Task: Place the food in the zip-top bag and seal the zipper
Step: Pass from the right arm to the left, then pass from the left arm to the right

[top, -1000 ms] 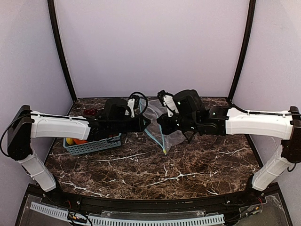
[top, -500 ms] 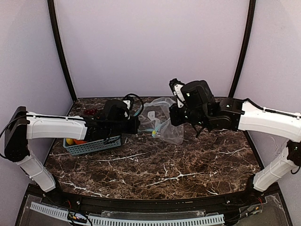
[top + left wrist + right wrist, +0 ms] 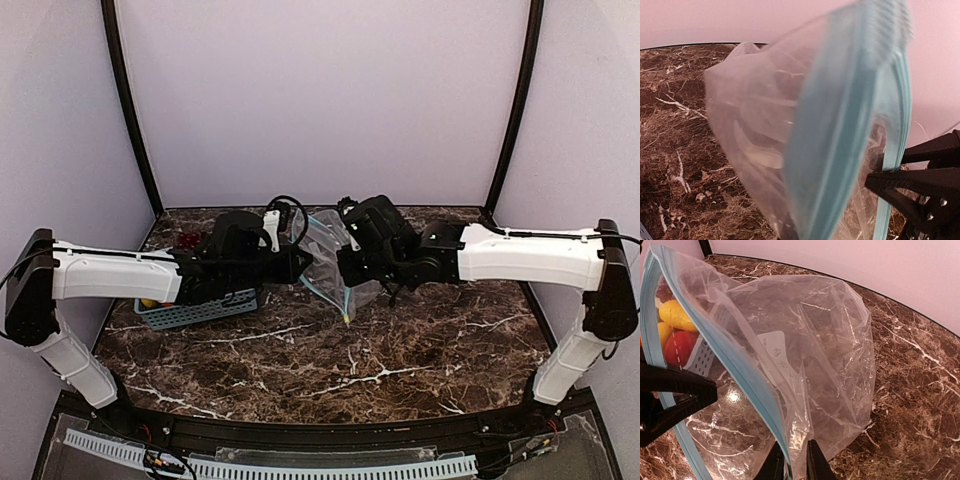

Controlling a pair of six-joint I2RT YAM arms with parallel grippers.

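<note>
Both pincers (image 3: 300, 262) (image 3: 340, 268) pinched, facing inward.

White arms (image 3: 110, 275), black joints, cables

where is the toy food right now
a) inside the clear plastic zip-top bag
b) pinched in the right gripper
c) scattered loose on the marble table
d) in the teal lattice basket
d: the yellow and red toy food pieces sit in the teal lattice basket, seen through the clear plastic zip-top bag, which looks empty and is held up between both grippers.
</note>
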